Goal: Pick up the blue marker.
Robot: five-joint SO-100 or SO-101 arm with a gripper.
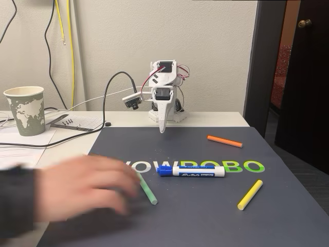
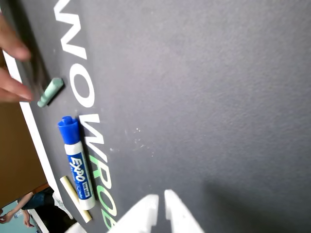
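The blue marker [image 1: 191, 171] lies flat on the dark mat [image 1: 205, 216], over the printed lettering, its blue cap pointing left in the fixed view. It has a white barrel with a blue label. My gripper [image 1: 162, 128] hangs tip-down at the mat's far edge, well behind the marker, its fingers together and holding nothing. In the wrist view the marker [image 2: 77, 167] sits at the lower left, and my gripper [image 2: 161, 196] enters from the bottom edge with only a thin slit between its white fingers.
A person's blurred hand [image 1: 77, 188] reaches in from the left beside a green stick [image 1: 149, 191]. An orange stick [image 1: 224, 141] and a yellow stick [image 1: 250, 194] lie on the mat. A paper cup [image 1: 24, 109], papers and cables sit at the left.
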